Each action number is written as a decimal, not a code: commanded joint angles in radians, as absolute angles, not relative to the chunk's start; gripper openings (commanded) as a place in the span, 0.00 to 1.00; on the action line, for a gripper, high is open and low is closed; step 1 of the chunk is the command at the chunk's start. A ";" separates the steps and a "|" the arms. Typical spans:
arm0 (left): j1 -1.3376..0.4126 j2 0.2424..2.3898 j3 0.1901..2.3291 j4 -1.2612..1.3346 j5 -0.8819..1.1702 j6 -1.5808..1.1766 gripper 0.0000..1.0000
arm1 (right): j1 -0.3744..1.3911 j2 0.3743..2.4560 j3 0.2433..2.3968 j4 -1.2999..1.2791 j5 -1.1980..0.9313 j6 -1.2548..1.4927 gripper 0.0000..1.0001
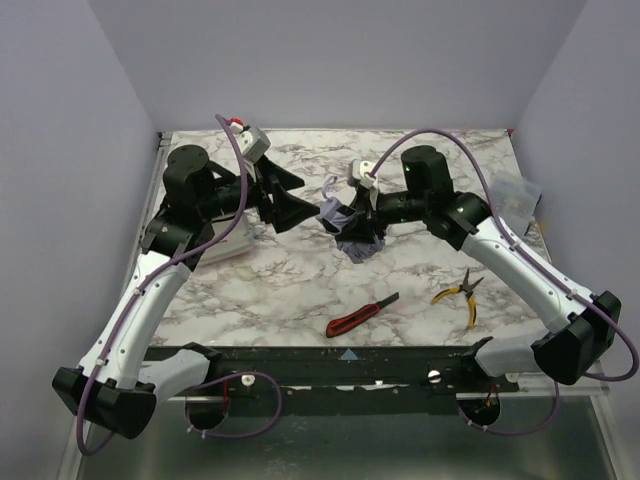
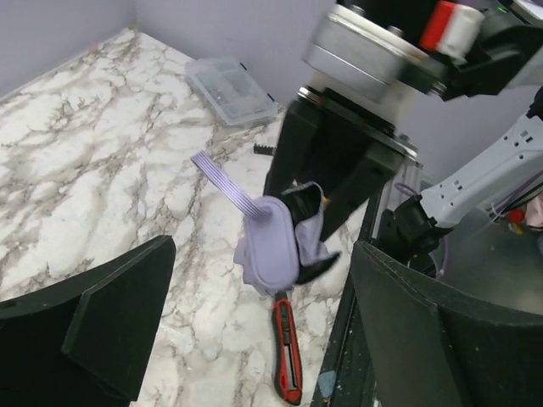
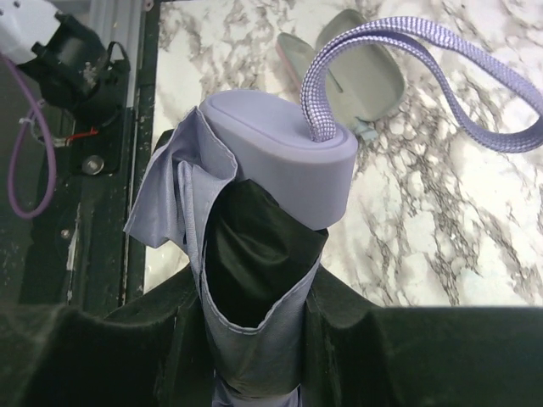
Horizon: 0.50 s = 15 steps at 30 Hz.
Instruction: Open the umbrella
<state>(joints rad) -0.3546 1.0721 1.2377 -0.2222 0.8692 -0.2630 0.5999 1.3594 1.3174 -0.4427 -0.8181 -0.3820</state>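
Observation:
The umbrella point(image 1: 356, 238) is folded, pale lavender outside with black lining, held above the table's middle. My right gripper point(image 1: 368, 212) is shut on its fabric body; in the right wrist view the fingers point(image 3: 407, 348) press both sides of the bundle point(image 3: 254, 339), with the block handle point(image 3: 276, 148) and wrist cord point(image 3: 441, 72) sticking out ahead. My left gripper point(image 1: 306, 195) is open and empty, facing the handle from the left. In the left wrist view the handle point(image 2: 276, 242) and cord point(image 2: 222, 180) hang just ahead of the wide-open fingers point(image 2: 110, 322).
A red-and-black utility knife point(image 1: 361, 315) lies near the front edge, also in the left wrist view point(image 2: 287, 348). Yellow-handled pliers point(image 1: 458, 293) lie front right. A clear plastic box point(image 1: 520, 195) sits at the right edge. A pale oval object point(image 3: 356, 68) lies on the table under the left arm.

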 commanded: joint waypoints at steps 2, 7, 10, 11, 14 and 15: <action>-0.366 1.087 1.190 -0.103 0.840 -0.456 0.83 | 0.676 1.336 1.369 -0.466 -0.719 -0.451 0.00; -0.387 1.101 1.153 -0.056 0.850 -0.513 0.73 | 0.717 1.339 1.381 -0.465 -0.673 -0.449 0.00; -0.394 1.108 1.143 -0.012 0.859 -0.557 0.56 | 0.722 1.331 1.368 -0.465 -0.668 -0.447 0.00; -0.394 1.109 1.141 -0.005 0.857 -0.567 0.50 | 0.724 1.328 1.362 -0.466 -0.666 -0.451 0.00; -0.394 1.116 1.145 -0.006 0.856 -0.570 0.37 | 0.723 1.322 1.346 -0.453 -0.666 -0.451 0.00; -0.393 1.117 1.147 -0.008 0.857 -0.568 0.29 | 0.724 1.320 1.339 -0.442 -0.666 -0.440 0.00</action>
<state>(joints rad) -0.3904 1.1137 1.1473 -0.0608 0.8539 -0.5251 0.7147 1.3499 1.3392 -0.4740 -0.6880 -0.4385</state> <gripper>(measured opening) 0.412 0.346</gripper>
